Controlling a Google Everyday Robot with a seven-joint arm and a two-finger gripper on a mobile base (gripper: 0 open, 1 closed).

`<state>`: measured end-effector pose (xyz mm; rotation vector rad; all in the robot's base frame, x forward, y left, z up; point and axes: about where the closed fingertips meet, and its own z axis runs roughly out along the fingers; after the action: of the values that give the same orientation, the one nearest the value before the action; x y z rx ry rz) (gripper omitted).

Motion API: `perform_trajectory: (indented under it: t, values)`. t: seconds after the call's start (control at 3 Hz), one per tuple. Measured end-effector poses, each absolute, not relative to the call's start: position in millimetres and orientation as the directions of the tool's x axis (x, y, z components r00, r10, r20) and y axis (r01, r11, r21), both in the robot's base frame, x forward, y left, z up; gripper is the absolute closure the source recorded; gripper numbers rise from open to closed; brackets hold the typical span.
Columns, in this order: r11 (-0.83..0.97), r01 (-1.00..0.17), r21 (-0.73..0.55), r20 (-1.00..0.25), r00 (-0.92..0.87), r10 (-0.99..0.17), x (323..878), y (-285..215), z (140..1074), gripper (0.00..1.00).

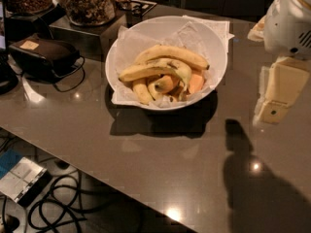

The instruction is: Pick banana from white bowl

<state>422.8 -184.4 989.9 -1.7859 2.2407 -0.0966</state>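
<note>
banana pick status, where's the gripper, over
Gripper off to the right of the white bowl, above the table. Banana in the bowl, untouched. Second long banana lies tight alongside it.

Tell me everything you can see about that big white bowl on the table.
The white bowl is large, round, deep and smooth. It stands upright on the dark glossy table. Crinkled white paper lines it and spills over the rim. Inside lie several bananas and orange pieces. The gripper hangs apart from it, at the picture's right side.
</note>
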Motion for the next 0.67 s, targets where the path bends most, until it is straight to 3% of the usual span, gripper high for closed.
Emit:
perform_trajectory:
  t: [0.33, 0.67]
  values:
    - [0.154, -0.963, -0.22, -0.109, -0.132, -0.985, 416.7, -141.3, 997.5, 0.0]
    - [0.147, -0.957, -0.25, -0.121, -0.119, -0.985, 419.3, -134.8, 1004.6, 0.0]
